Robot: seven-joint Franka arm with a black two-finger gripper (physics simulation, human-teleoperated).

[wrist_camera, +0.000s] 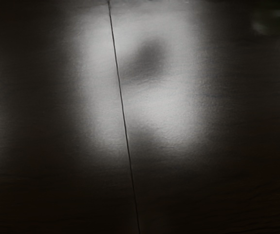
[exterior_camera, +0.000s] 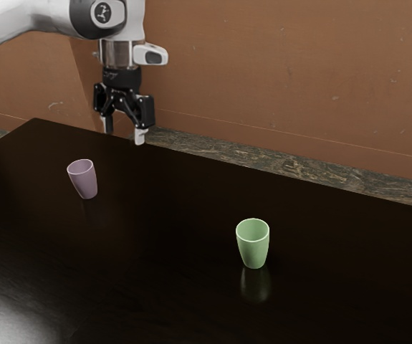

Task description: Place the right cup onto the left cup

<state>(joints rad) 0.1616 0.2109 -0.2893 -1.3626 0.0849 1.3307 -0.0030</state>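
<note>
Your gripper [exterior_camera: 124,135] is hanging released and empty, the green cup [exterior_camera: 253,251] standing well apart, lower, toward the exterior view's right.

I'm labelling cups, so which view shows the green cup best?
The exterior view: the green cup stands there whole and upright, its rim and inside visible. The wrist view catches a pale sliver of it, cut off by the picture's edge.

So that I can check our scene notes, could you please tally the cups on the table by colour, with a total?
Purple cup: 1
Green cup: 1
Total: 2
</note>
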